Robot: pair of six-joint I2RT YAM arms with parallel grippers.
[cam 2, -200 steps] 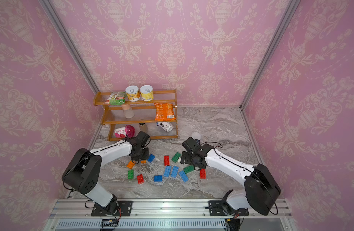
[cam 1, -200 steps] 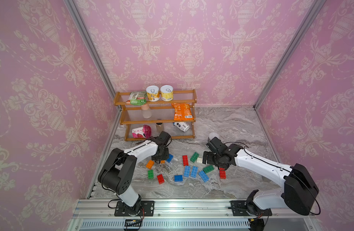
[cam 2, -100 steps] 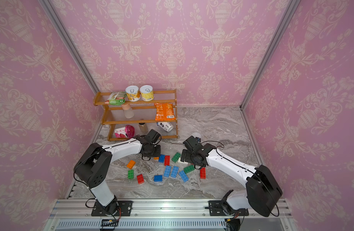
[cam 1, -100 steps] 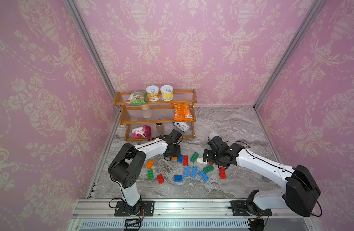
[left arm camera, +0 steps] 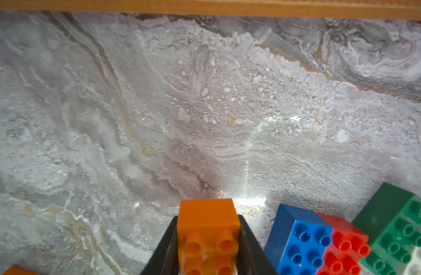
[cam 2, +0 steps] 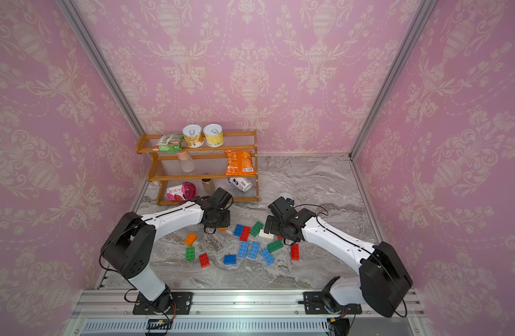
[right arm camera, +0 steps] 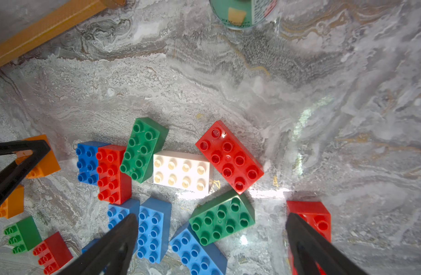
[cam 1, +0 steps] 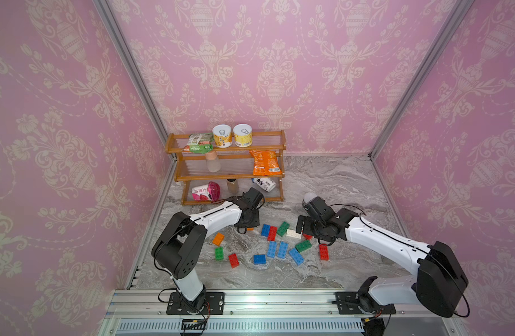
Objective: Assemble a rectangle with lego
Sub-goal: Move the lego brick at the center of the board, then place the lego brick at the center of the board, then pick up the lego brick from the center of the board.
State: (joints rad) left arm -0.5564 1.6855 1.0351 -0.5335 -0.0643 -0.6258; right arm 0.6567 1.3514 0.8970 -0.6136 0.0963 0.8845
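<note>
Pink patterned walls close in a grey marble table (cam 1: 323,180), with a wooden rack (cam 1: 227,176) of snacks at its 11 o'clock. Loose bricks (cam 1: 281,249) lie scattered near the table's centre, toward 6 o'clock. The right gripper (right arm camera: 211,214) hangs over them with its jaws wide apart, holding nothing. The left gripper (left arm camera: 207,217) is clamped on a small orange brick (left arm camera: 208,240), low over the table at 9 o'clock of a blue brick (cam 1: 265,229) and a red brick (cam 1: 272,233) that touch side by side. The step in hand looks like drawing the orange brick back from that pair, after pushing the blue one against the red with it. Next it needs setting down on the table, apart from the pair, before release.
</note>
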